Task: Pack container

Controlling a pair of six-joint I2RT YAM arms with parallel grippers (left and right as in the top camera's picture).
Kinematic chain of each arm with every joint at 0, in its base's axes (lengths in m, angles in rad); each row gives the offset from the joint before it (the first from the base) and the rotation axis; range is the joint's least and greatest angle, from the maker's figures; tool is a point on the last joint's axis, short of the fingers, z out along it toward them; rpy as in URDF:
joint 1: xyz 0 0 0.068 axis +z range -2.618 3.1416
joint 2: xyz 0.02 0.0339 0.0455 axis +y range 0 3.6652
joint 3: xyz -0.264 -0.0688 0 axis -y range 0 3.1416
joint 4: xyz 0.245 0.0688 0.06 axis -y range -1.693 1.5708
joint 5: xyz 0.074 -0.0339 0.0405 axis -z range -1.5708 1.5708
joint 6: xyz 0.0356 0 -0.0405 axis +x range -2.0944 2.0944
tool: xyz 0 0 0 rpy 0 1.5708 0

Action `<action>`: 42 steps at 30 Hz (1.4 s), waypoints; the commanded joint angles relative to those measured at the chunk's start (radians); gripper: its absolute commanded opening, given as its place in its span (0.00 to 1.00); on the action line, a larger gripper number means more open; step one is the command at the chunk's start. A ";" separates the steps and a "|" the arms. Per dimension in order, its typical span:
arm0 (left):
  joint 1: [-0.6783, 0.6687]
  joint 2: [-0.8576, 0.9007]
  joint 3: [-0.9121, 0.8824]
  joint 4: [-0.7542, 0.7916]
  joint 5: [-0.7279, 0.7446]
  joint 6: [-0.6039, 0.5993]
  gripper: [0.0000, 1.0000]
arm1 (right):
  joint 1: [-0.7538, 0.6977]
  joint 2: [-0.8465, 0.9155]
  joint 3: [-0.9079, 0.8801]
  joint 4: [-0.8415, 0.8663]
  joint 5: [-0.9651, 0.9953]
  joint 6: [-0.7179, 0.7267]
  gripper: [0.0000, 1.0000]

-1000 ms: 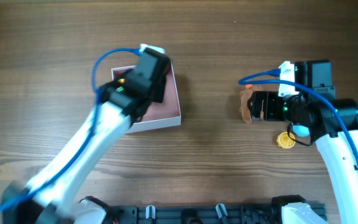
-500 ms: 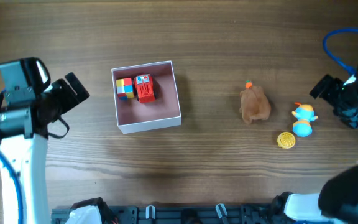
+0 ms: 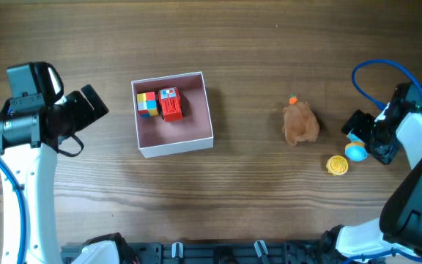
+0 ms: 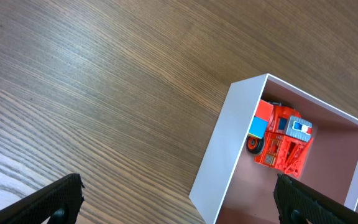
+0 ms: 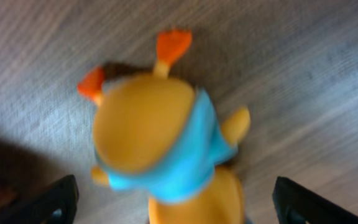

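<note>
The container (image 3: 205, 110), a shallow white-walled box with a pink inside, sits left of centre and holds a coloured cube (image 3: 146, 103) and a red toy vehicle (image 3: 171, 103). It also shows in the left wrist view (image 4: 229, 162) with the red vehicle (image 4: 284, 143). My left gripper (image 3: 94, 105) is open and empty, left of the container. My right gripper (image 3: 361, 132) is open, its fingers on either side of a yellow and blue duck toy (image 5: 166, 143), which lies on the table at the right (image 3: 354, 150).
A brown furry toy (image 3: 300, 123) with an orange tip lies right of centre. A small yellow disc (image 3: 336, 165) lies next to the duck. Bare wood lies between the container and the toys.
My right arm has moved left and down over the duck toy, covering part of it. My left arm has barely shifted, still left of the container.
</note>
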 commanded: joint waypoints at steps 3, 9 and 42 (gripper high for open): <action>0.004 0.005 -0.004 0.000 0.016 0.020 1.00 | 0.000 0.016 -0.063 0.057 -0.019 -0.009 0.84; 0.004 0.005 -0.004 0.000 0.016 0.020 1.00 | 0.000 0.016 -0.063 0.057 -0.019 0.012 0.46; 0.004 0.005 -0.004 -0.011 0.016 0.020 1.00 | 1.080 0.064 0.539 0.182 0.104 -0.071 0.04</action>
